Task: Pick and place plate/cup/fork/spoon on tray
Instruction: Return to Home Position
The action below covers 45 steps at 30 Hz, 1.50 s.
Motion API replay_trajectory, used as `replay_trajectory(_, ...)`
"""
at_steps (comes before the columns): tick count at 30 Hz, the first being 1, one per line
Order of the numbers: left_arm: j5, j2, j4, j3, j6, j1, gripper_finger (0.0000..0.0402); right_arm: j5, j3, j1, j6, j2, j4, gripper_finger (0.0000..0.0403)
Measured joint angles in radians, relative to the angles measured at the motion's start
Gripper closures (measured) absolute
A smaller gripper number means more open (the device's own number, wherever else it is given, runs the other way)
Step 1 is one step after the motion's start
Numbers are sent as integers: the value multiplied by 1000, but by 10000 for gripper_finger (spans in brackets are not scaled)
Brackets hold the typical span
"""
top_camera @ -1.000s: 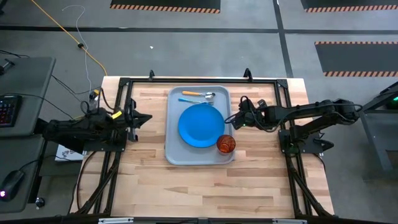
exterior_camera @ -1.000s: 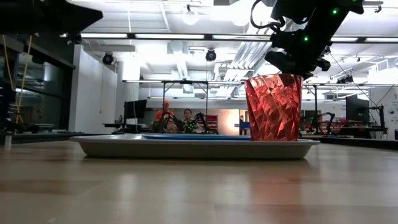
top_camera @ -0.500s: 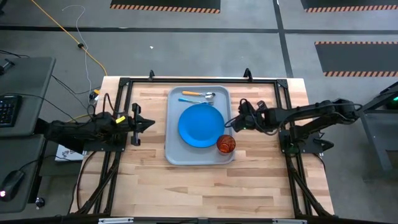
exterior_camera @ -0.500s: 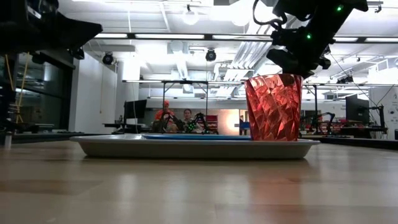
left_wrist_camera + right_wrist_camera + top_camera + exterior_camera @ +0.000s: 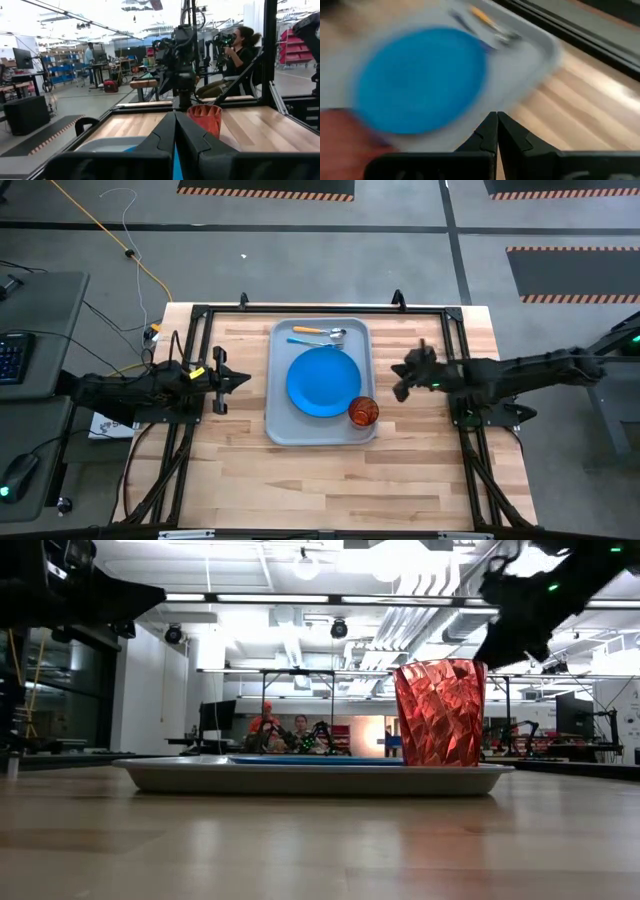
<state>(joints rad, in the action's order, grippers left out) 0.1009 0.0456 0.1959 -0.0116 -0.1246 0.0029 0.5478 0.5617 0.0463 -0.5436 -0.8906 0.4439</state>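
Observation:
The pale grey-blue tray (image 5: 280, 420) lies at the table's middle. On it lie the blue plate (image 5: 322, 381), the red-orange cup (image 5: 363, 411) upright at the near right corner, and the orange-handled spoon (image 5: 320, 331) and blue fork (image 5: 305, 341) at the far end. My left gripper (image 5: 243, 379) is shut and empty, left of the tray. My right gripper (image 5: 397, 375) is shut and empty, above the table right of the tray. The right wrist view shows the plate (image 5: 420, 80) and the tray's rim (image 5: 540, 45).
A black frame (image 5: 300, 310) runs round the table's far and side edges. Bare wood (image 5: 320, 480) lies near of the tray. People sit in the room beyond the table (image 5: 285, 730).
My right gripper has drawn back from the tray's right side toward the table's right edge, and the arm has stretched out level. My left gripper has gone a little toward the tray. The things on the tray have stayed where they were.

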Motion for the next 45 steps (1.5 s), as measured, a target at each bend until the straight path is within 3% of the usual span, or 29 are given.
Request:
replay_trajectory(6,0,0,2,0,-1,0,401,-245,-212,-2,217,316,-398,403)
replay_trajectory(12,0,0,2,0,0,0,402,-390,-332,-2,347,482,-538,403)
replay_trajectory(28,-1,0,3,0,0,0,402,-391,-365,55,357,756,-370,403)
replay_trajectory(39,-1,0,3,0,-1,0,401,-339,-544,107,339,875,-472,403)
replay_trajectory(45,-2,0,3,0,0,0,401,-364,-544,107,352,885,-470,403)
